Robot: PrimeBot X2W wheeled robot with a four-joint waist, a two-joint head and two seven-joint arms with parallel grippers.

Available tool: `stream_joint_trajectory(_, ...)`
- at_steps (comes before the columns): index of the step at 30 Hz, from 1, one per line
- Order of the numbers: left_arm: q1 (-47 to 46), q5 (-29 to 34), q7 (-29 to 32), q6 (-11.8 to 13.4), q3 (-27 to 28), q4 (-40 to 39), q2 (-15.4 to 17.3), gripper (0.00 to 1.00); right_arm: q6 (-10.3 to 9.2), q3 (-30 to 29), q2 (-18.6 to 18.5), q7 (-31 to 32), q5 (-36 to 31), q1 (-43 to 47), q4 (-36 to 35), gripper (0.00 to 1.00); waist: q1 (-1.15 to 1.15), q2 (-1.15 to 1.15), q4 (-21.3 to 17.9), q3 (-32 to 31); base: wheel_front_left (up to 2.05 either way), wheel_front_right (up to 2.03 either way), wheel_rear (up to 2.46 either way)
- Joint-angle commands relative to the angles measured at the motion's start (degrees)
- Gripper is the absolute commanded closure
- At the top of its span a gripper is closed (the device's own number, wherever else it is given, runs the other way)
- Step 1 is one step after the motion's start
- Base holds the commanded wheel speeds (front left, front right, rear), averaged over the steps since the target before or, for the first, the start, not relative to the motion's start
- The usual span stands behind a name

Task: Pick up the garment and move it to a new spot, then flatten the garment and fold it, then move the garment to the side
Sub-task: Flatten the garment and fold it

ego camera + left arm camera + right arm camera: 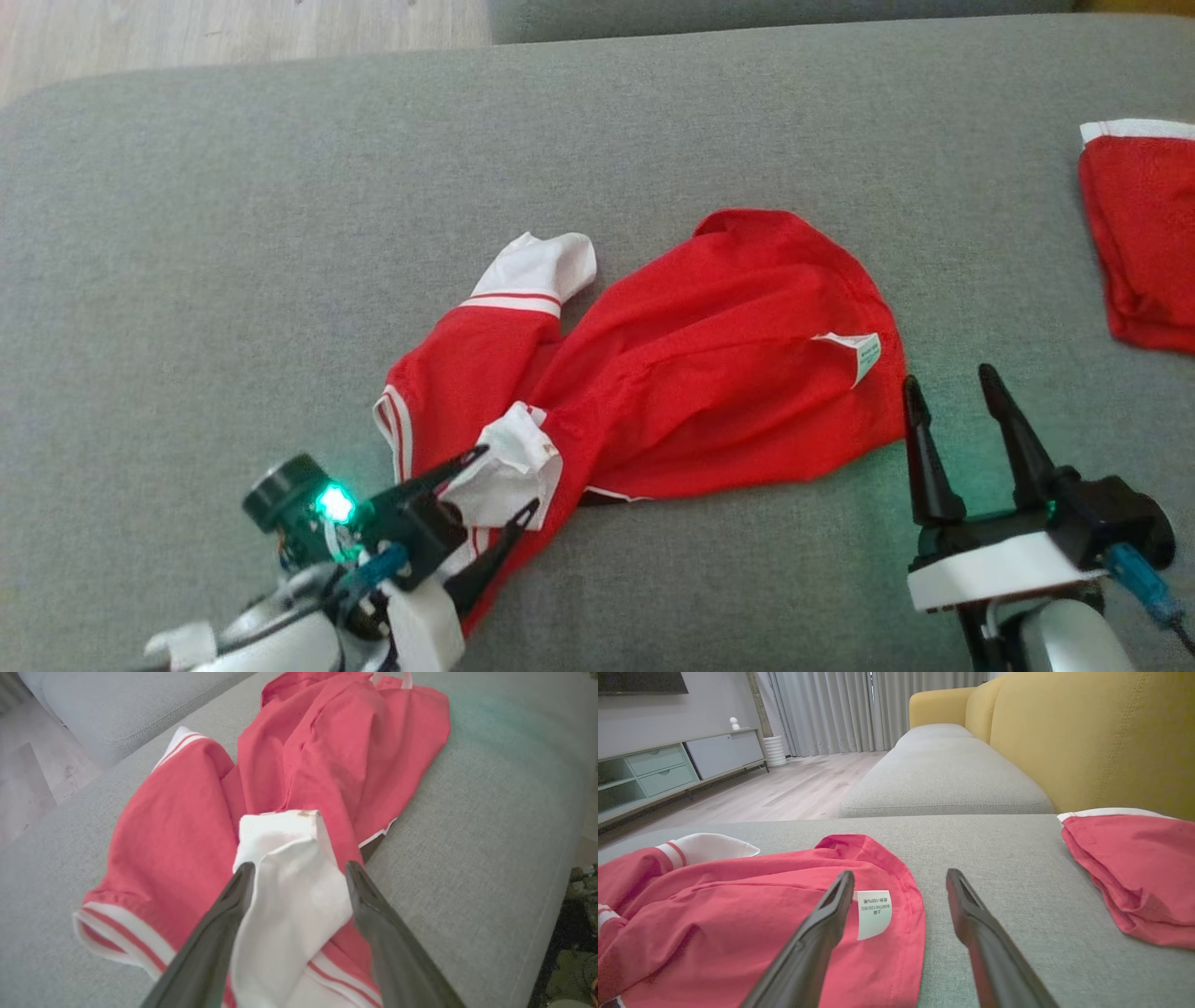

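On my left, the left tool (511, 477) sits low over the near end of the crumpled red mesh garment with white striped trim (709, 373), its two dark fingers spread apart and clamped on nothing. They straddle a bunched white cuff (289, 882), which I read as lining up a corner grasp so the cloth can be lifted and moved. From the wrist camera I cannot tell whether the fingertips touch the fabric below or hover just above it. The garment lies in a twisted heap mid-way across the wide grey fabric sofa seat (233, 233), with a second white cuff poking out at its far left. It is so folded on itself that I cannot say how its parts are laid out or what lies under the upper layers. A dark patch under the near hem is too shadowed to make out. Toward the right edge of the heap, a small white care label (874, 912) lies face up, its print too small for me to read. The right tool (948, 375) stands just beside that hem with its fingers apart and empty. One finger is over the cloth's edge and the other over bare cushion, seemingly placed to take the opposite corner. Well apart at the far right lies another folded red mesh piece with a white band (1139, 243), cut off by the frame.
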Motion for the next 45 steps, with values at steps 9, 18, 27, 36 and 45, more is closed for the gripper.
stream_joint_trajectory(9, -9.2, 2.3, 12.0, -3.4, 0.2, -5.9, 5.6, 0.00, -0.05, 2.1, 0.3, -0.2, 0.7, -1.4, -1.2, 0.00, 0.00, 0.00, -1.4, 1.0, 0.00, 0.00, 0.00)
stream_joint_trajectory(18, -10.8, 0.8, 18.0, -5.4, -0.6, -9.5, 7.7, 1.00, -0.05, 2.2, 0.6, -0.2, 1.1, -1.9, -1.0, 0.00, 0.00, 0.00, -2.7, 1.5, 0.00, 0.00, 0.00)
stream_joint_trajectory(27, -7.9, -1.5, 12.4, 0.7, 4.0, -13.1, 9.5, 1.00, -0.05, 0.9, 0.4, -0.2, 1.0, -0.5, -1.2, 0.00, 0.00, 0.00, -1.4, 0.0, 0.00, 0.00, 0.00)
stream_joint_trajectory(36, -1.5, -7.9, -0.4, 6.7, 11.1, -14.0, 9.6, 1.00, -0.05, 0.6, -3.7, -0.2, 3.9, -0.4, 1.7, 0.00, 0.00, 0.00, 3.1, 0.5, 0.00, 0.00, 0.00)
stream_joint_trajectory(45, -1.5, -7.8, -5.6, 6.1, 11.2, -10.7, 7.4, 1.00, -0.05, 0.3, -9.4, 0.7, 6.3, -8.2, 16.9, 0.00, 0.00, 0.00, 6.7, 1.8, 0.00, 0.00, 0.00)
